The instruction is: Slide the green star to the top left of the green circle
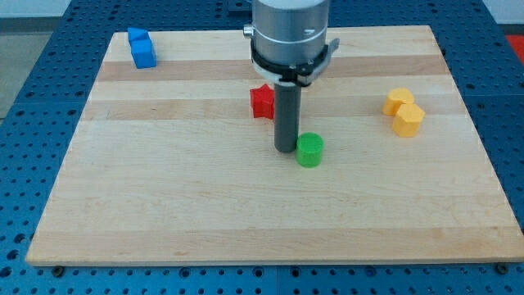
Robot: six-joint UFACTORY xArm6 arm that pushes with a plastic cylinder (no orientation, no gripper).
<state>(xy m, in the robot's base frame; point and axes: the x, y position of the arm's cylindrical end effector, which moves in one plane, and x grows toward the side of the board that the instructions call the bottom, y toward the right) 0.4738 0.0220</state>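
A green circle block (309, 151) lies near the middle of the wooden board (205, 205). My tip (285, 149) stands just to the circle's left, touching or almost touching it. No green star shows in this view; the rod and the arm head (288, 37) may hide it.
A red star-like block (262, 102) sits just above and left of the rod, partly behind it. A blue block (142, 48) lies at the top left corner. Two yellow blocks (404, 112) lie together at the right. The board rests on a blue perforated table (33, 98).
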